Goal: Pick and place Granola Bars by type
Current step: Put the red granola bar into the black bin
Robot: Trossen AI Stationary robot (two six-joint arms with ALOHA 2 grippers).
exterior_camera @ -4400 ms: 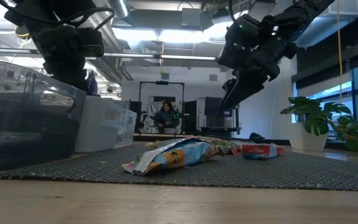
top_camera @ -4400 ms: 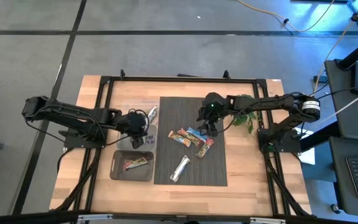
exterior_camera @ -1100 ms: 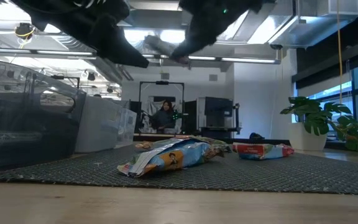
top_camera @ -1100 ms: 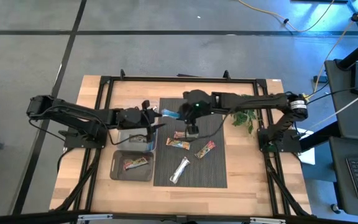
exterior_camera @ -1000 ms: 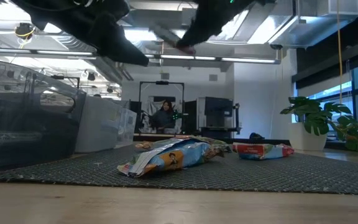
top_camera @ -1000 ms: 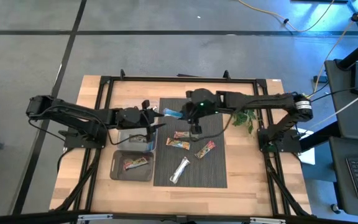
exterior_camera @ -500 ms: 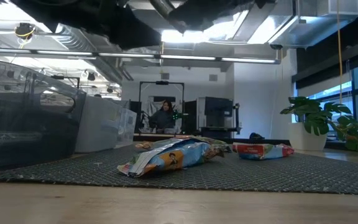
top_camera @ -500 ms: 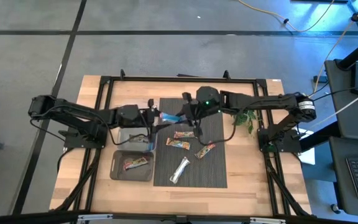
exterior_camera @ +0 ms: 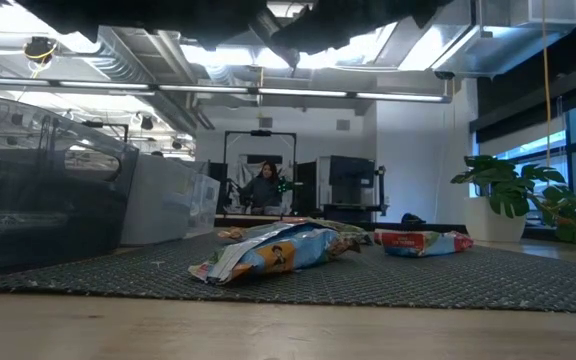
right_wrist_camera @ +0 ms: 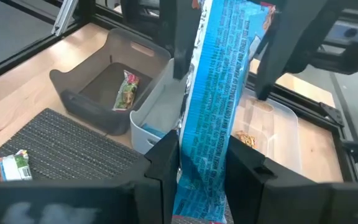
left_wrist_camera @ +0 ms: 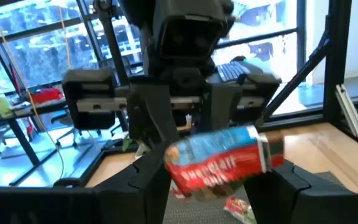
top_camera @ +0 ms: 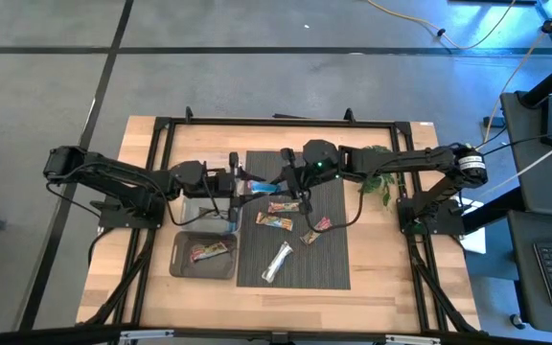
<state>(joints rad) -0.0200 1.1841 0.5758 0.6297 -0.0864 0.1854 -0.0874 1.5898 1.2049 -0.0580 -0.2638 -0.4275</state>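
Midair, the right end effector point(top_camera: 290, 180) is clamping a blue bar point(top_camera: 262, 184) while the left end effector's point(top_camera: 235, 182) parted fingers are bracketing it; early release risks dropping it.

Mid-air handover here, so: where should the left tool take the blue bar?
Probably the free end of the blue bar, clear of the right tool pinching the other end. The left tool faces it head-on, fingers open either side, so closing across its width looks best.

The long blue foil-wrapped granola bar point(right_wrist_camera: 207, 106) runs off the right wrist view's lower edge. In the low view, both dark arms are cut off at the top edge.
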